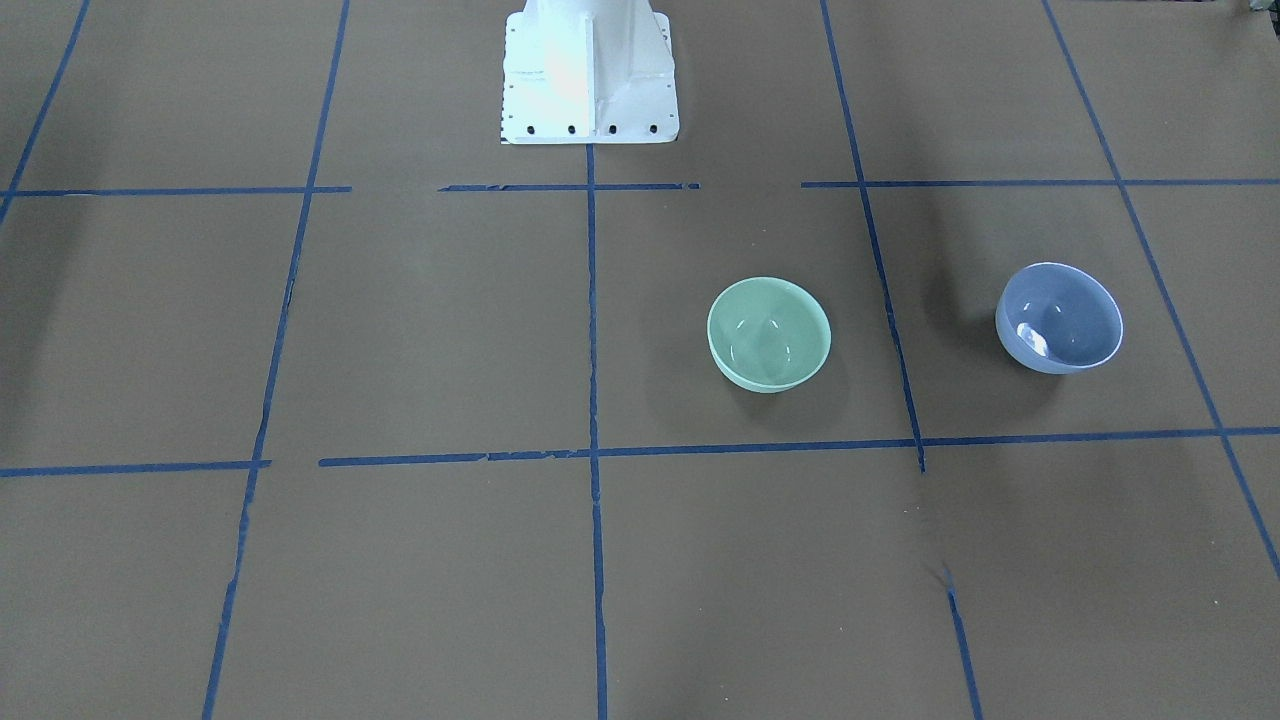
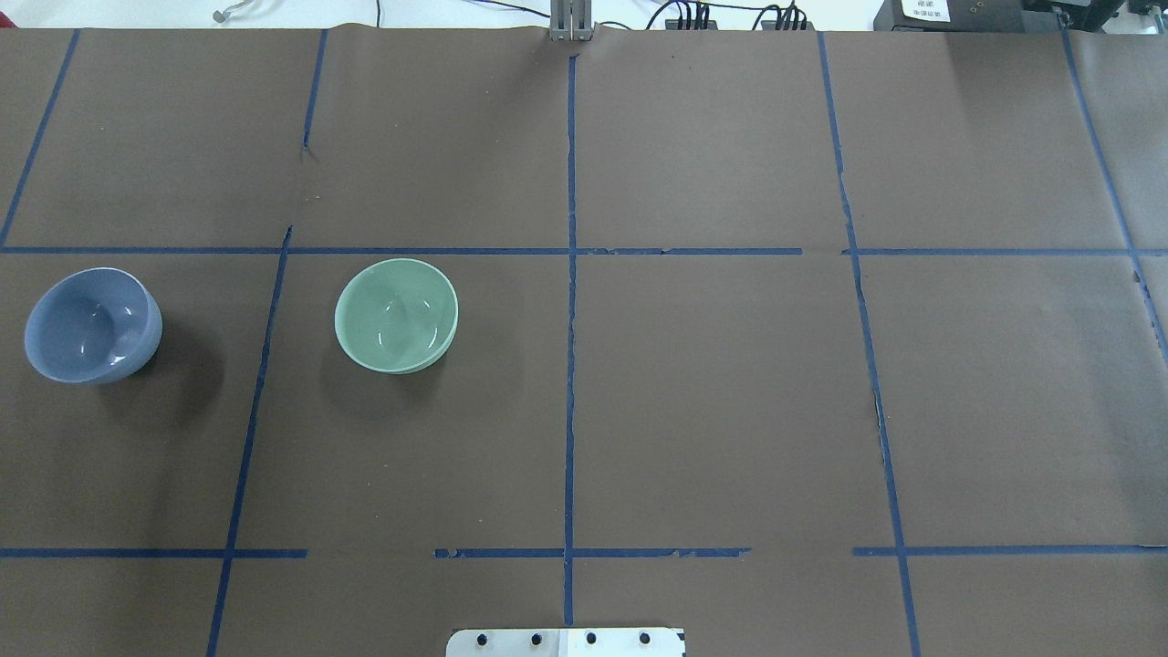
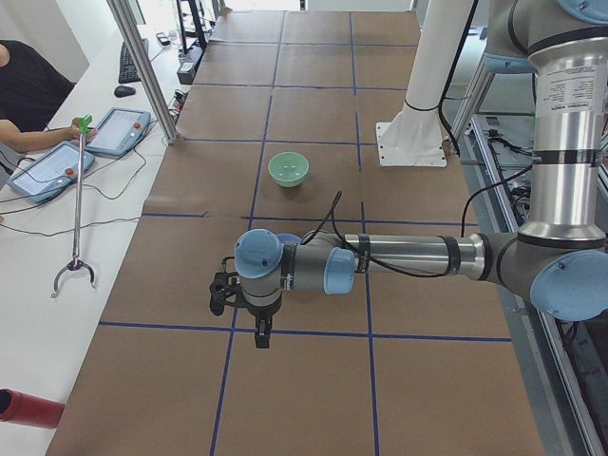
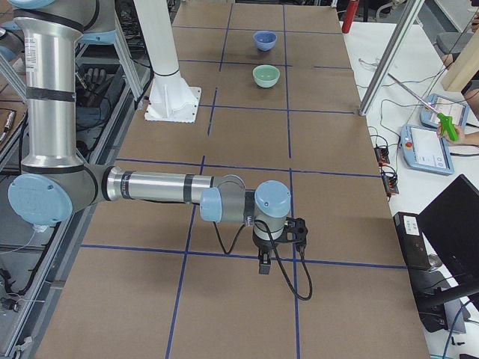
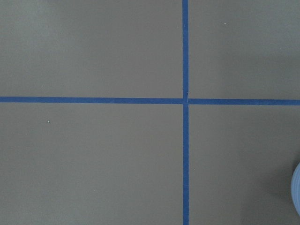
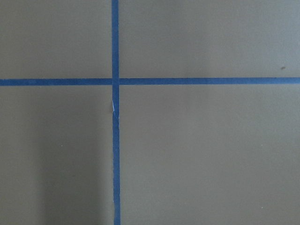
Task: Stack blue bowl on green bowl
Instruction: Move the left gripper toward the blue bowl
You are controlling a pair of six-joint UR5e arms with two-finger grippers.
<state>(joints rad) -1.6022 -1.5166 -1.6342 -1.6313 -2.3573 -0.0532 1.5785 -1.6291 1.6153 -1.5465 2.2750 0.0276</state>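
The blue bowl (image 1: 1060, 318) stands upright on the brown table, at the far left of the overhead view (image 2: 91, 325). The green bowl (image 1: 768, 333) stands upright about one bowl's width to the side of it (image 2: 396, 315), apart from it. My left gripper (image 3: 258, 337) shows only in the exterior left view, pointing down above the table, nearer the camera than the green bowl (image 3: 288, 168). My right gripper (image 4: 263, 268) shows only in the exterior right view, far from both bowls (image 4: 264, 40). I cannot tell whether either is open or shut. A sliver of the blue bowl (image 5: 296, 192) shows in the left wrist view.
Blue tape lines (image 2: 571, 301) divide the table into squares. The white robot base (image 1: 588, 70) stands at the table's edge. Alongside the table are metal posts (image 3: 142, 66), teach pendants (image 3: 119, 130), a grabber tool (image 3: 76, 209) and an operator's hand (image 4: 453, 129).
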